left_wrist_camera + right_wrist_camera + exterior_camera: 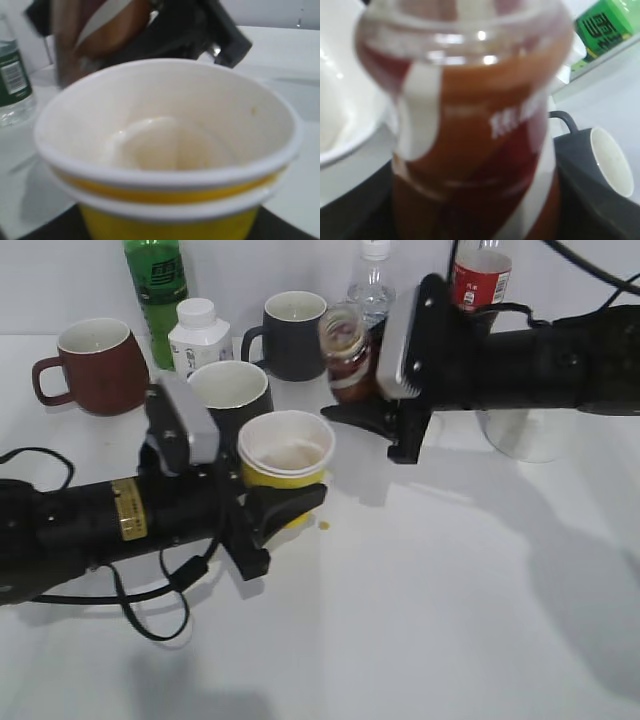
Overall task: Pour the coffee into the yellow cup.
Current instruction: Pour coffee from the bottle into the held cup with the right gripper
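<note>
My left gripper (285, 502) is shut on the yellow cup (287, 455), a small paper cup with a white inside and thick white rim. It fills the left wrist view (165, 150), with a little pale liquid at its bottom. My right gripper (365, 405) is shut on the coffee (345, 350), a brown-and-red bottle with a white swirl, uncapped. It is held tilted, up and to the right of the cup. The bottle fills the right wrist view (470, 130).
Behind the cup stand a black cup (232, 390), a dark red mug (95, 365), a dark grey mug (292, 332), a white pill bottle (199, 335), a green bottle (157, 285), a clear water bottle (372, 285) and a red-labelled cola bottle (481, 275). A yellow drop (323, 526) lies on the table.
</note>
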You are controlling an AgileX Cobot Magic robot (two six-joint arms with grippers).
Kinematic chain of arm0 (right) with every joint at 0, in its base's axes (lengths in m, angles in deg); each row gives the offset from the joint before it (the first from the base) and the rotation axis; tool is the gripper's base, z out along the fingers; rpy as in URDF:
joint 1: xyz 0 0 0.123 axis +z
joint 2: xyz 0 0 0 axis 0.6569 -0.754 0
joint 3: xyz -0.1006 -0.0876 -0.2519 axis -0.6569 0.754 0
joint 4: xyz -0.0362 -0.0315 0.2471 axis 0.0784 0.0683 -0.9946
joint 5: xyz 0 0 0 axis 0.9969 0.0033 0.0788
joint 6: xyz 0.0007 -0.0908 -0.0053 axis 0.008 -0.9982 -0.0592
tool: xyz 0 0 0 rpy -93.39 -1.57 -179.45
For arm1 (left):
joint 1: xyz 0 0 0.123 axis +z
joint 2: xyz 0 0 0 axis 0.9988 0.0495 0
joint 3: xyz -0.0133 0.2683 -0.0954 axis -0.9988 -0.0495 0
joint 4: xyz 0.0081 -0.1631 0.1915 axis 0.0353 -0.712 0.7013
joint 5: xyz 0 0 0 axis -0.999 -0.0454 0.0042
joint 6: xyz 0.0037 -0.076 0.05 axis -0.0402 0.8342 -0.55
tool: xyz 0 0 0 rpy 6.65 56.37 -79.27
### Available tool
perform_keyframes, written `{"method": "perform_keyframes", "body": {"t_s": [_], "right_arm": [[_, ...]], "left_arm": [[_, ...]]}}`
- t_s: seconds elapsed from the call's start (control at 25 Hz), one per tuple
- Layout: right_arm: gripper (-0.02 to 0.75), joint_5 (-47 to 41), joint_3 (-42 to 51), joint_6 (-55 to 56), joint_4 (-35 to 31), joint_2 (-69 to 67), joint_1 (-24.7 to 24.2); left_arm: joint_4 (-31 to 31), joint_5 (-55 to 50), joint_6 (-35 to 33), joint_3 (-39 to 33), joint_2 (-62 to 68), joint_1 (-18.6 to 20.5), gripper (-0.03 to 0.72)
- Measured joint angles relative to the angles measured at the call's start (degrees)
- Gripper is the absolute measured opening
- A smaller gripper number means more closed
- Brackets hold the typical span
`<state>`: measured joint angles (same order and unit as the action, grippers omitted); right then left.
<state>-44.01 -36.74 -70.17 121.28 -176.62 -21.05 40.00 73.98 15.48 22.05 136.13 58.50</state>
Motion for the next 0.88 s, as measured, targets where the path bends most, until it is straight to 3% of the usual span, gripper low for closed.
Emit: {"method": "perform_keyframes", "body": {"t_s": [0.44, 0.88], "right_arm": [[0.5, -5.56, 0.0, -13.12, -0.32, 0.0, 2.83], [0.5, -9.1, 0.0, -27.06, -6.2, 0.0, 2.83]], "left_arm": [[-0.81, -1.85, 0.16, 2.32, 1.99, -2.13, 0.328], [0.52, -0.57, 1.59, 2.32, 1.99, -2.13, 0.328]]}}
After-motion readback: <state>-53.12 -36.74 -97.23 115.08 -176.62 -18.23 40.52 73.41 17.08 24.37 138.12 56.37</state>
